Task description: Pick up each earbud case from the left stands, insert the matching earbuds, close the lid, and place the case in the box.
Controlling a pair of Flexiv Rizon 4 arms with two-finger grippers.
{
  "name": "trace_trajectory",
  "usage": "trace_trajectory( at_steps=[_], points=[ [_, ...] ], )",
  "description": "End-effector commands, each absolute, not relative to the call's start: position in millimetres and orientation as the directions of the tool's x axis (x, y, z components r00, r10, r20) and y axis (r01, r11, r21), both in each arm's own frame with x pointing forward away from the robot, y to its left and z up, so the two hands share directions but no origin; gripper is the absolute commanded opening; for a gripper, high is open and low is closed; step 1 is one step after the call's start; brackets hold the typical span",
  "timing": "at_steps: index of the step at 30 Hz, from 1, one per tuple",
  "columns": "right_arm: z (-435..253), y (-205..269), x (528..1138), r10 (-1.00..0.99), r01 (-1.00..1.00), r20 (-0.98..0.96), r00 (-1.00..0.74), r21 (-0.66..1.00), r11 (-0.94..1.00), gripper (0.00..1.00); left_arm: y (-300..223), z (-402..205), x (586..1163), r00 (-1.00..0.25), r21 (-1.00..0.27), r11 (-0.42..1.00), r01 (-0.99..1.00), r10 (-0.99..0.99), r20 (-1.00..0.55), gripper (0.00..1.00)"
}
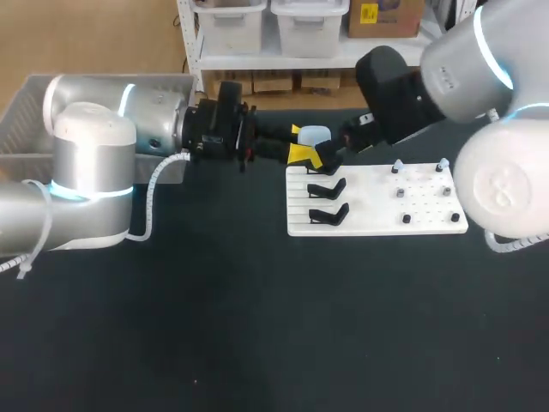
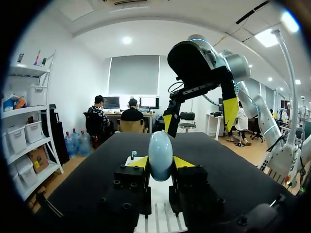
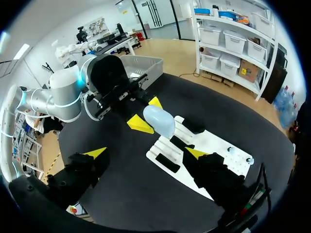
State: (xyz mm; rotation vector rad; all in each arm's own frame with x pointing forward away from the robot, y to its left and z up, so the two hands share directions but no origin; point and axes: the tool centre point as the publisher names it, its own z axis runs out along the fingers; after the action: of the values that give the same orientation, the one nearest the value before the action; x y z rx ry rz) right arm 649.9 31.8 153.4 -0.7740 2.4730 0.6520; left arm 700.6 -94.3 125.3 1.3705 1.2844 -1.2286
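Head view, case: pale blue earbud case (image 1: 316, 136), off its stand, in the air just past the far left corner of the white board (image 1: 377, 225).
Head view, left gripper: left gripper (image 1: 300, 143) clamped on the case.
Head view, right gripper: right gripper (image 1: 345, 144) just beside the case on the board side; its finger spread cannot be read here.
Head view, stands: three black stands (image 1: 328, 189) on the board's left part, none carrying a case.
Head view, earbuds: earbuds (image 1: 443, 163) on pegs on the board's right part, untouched.
Head view, box: grey box (image 1: 26, 112) at the far left, behind the left arm.
Step, judged: pick-up done, insertion not begun.
Next move, judged: the lid must be opened, likely by the right gripper, while the left holds steady; then an earbud fetched from the pegs.
Left wrist view, adds: both yellow tips touch the case from two sides; the lid looks closed, with no gap showing. The right gripper, ahead and above, has its fingers spread and empty.
Right wrist view, adds: its own tips stand wide apart, holding nothing; the case lies ahead of them, not touching, raised clear of the board.
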Motion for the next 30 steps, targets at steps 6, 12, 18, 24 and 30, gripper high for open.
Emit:
trace_trajectory(
  at_steps=[6, 12, 18, 24, 30],
  points=[
    [141.7, 34.4, 668.2, -0.382, -0.584, -0.525, -0.761, 0.295, 0.756, 1.00, -94.2, 125.0, 700.4, -0.018, -0.031, -0.091, 0.995, 0.139, -0.990, 0.00],
    [137.5, 31.8, 675.6, -0.369, -0.566, -0.521, -0.770, 0.291, 0.771, 1.00, -94.2, 125.0, 700.4, -0.018, -0.031, -0.091, 0.995, 0.139, -0.990, 0.00],
    [133.8, 28.0, 682.5, -0.351, -0.546, -0.519, -0.779, 0.285, 0.788, 1.00, -94.2, 125.0, 700.4, -0.018, -0.031, -0.091, 0.995, 0.139, -0.990, 0.00],
    [131.3, 24.9, 687.0, -0.335, -0.529, -0.520, -0.786, 0.284, 0.800, 1.00, -94.2, 125.0, 700.4, -0.018, -0.031, -0.091, 0.995, 0.139, -0.990, 0.00],
    [130.5, 22.2, 692.7, -0.310, -0.507, -0.528, -0.791, 0.281, 0.815, 1.00, -94.2, 125.0, 700.4, -0.018, -0.031, -0.091, 0.995, 0.139, -0.990, 0.00]
  ],
)
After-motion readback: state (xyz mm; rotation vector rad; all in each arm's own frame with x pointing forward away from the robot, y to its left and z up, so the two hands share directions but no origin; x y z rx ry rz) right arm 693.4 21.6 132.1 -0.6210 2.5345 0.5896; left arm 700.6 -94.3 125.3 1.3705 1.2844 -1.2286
